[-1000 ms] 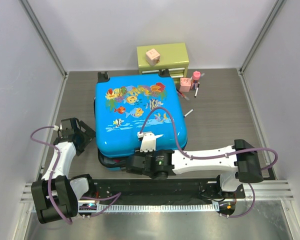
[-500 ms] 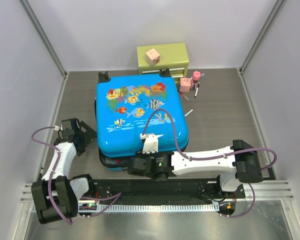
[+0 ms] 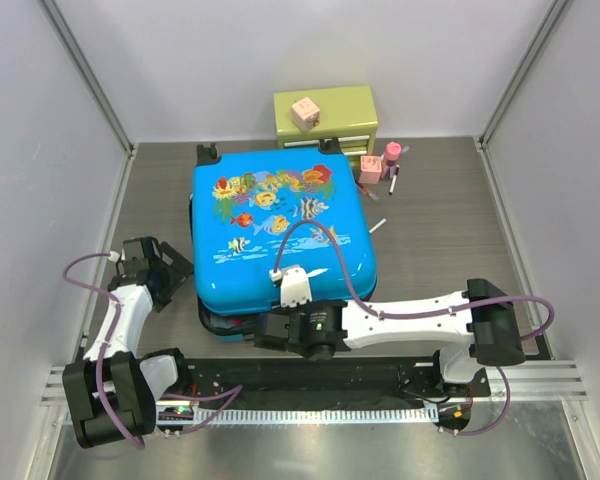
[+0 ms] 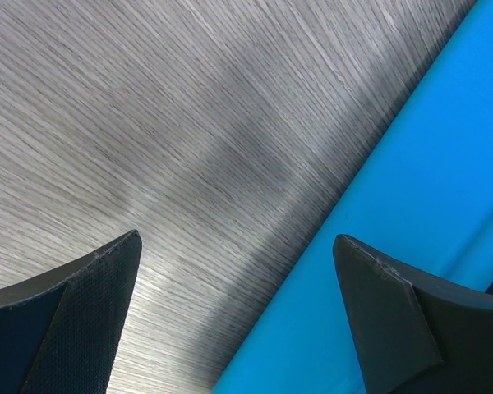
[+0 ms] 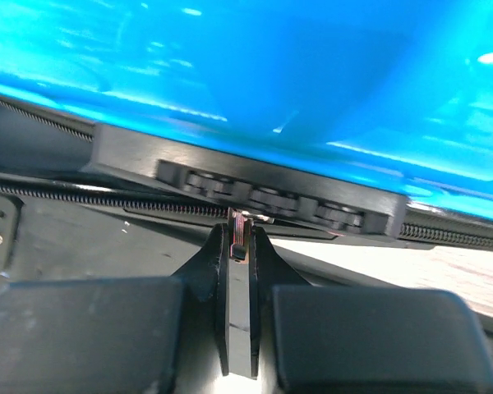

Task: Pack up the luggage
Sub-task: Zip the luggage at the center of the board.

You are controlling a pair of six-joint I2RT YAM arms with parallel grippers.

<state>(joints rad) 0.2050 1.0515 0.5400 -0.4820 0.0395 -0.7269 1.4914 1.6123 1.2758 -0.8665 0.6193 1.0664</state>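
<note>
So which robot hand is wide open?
The left gripper, its fingers far apart beside the blue luggage. The right gripper is pinched shut on a small tab.

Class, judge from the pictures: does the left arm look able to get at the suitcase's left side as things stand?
Probably yes. The left gripper hangs open just beside the suitcase, with only bare table between them and nothing in the way.

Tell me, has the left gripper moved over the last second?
No. The left gripper sits open at the same spot beside the blue suitcase's left side, at an unchanged gap from the table's left edge.
</note>
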